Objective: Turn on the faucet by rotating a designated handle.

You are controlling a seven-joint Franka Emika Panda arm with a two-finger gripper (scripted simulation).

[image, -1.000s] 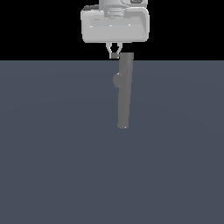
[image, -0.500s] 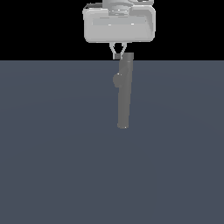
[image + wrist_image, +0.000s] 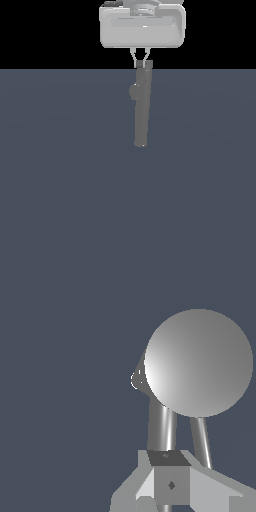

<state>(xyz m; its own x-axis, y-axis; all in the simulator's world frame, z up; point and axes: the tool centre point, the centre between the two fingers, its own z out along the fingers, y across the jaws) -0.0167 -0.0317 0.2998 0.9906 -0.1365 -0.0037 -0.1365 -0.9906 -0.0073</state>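
Note:
The faucet (image 3: 141,107) is a slim grey column on the dark floor, with a small round bulge (image 3: 133,91) on the side toward the exterior view's left. My gripper (image 3: 142,64) hangs over its upper end, fingertips right at the cap. In the wrist view the column's top end is a large round grey disc (image 3: 198,363), with thinner rods running from it toward my gripper. The handle (image 3: 201,441) is a thin rod beside the column, apart from my fingers. The jaws are open with a gap showing. The handle does not show in the exterior view.
Flat dark blue-grey floor (image 3: 60,175) lies all around the faucet. Nothing else stands on it. The background above the floor is black.
My gripper has moved toward the exterior view's right and now sits centred over the column's upper end. The faucet has not visibly moved.

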